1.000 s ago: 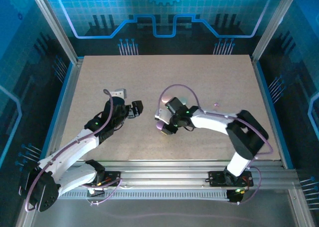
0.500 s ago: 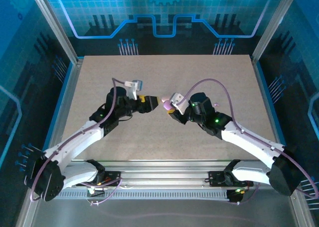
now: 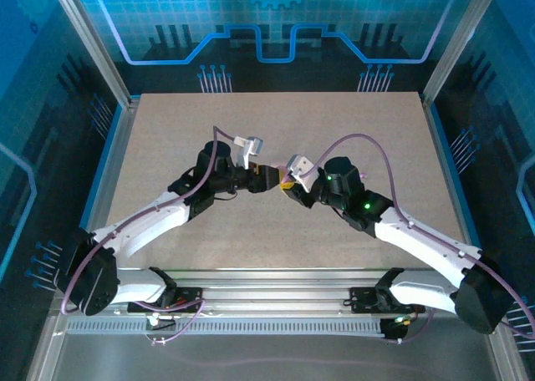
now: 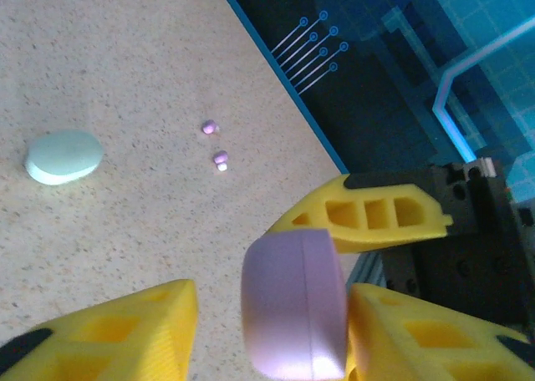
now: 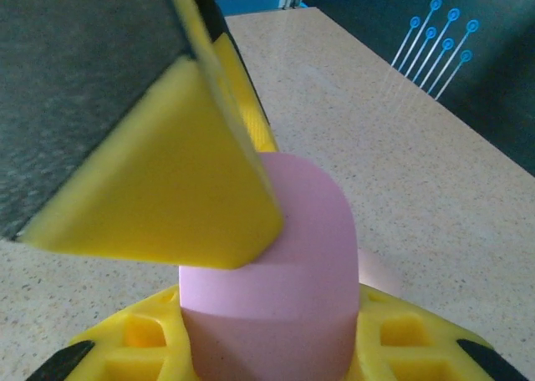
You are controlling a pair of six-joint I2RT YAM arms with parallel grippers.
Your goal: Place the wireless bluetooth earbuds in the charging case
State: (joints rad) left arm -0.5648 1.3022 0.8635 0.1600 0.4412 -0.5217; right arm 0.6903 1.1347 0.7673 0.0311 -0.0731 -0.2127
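Holding the rounded pink plastic charging case (image 5: 276, 256) clamped in my right hand (image 3: 287, 185), up off the speckled beige table (image 4: 125, 63), I have my left hand (image 4: 272, 296) spread open around its other end. One yellow finger is against it and the other is just clear. The tiny pinkish wireless earbuds (image 4: 221, 157) lie on the table beyond, near a pale green oval case (image 4: 64, 156) and well apart from both hands. I judge the buds featherlight, hard, glossy and apt to squirt out of a pinch, so I'd take each gently across its broadest part. The charging case looks stiff and smooth. I'd grip its flat faces and leave the lid seam free.
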